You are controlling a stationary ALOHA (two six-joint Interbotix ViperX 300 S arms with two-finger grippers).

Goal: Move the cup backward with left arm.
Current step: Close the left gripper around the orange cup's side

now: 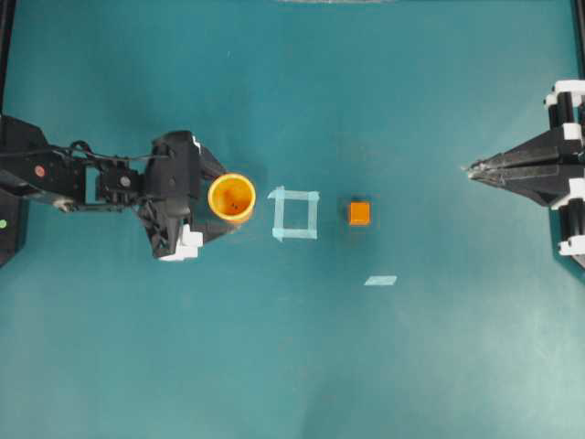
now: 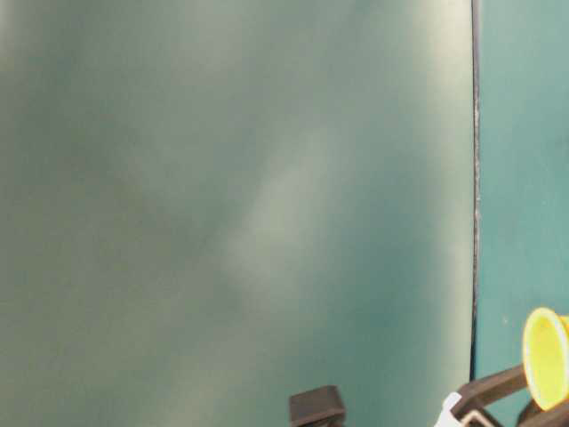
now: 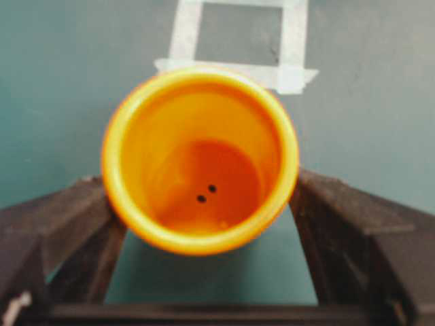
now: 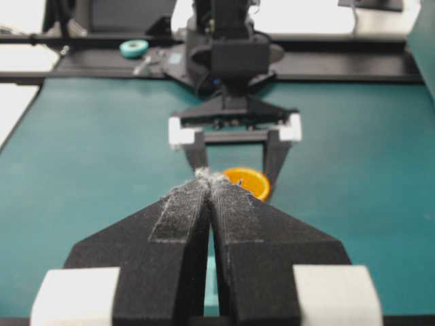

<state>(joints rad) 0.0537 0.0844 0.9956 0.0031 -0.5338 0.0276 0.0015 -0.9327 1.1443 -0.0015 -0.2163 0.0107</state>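
Observation:
The yellow-orange cup stands just left of a tape square, between the fingers of my left gripper. In the left wrist view the cup fills the middle, and the black fingers press against both its sides. The cup's rim also shows at the table-level view's lower right. My right gripper is shut and empty at the far right, pointing at the cup. In the right wrist view its tips are together, with the cup beyond them.
A light-blue tape square lies right of the cup and also shows in the left wrist view. A small orange cube sits right of the square. A loose tape strip lies nearer the front.

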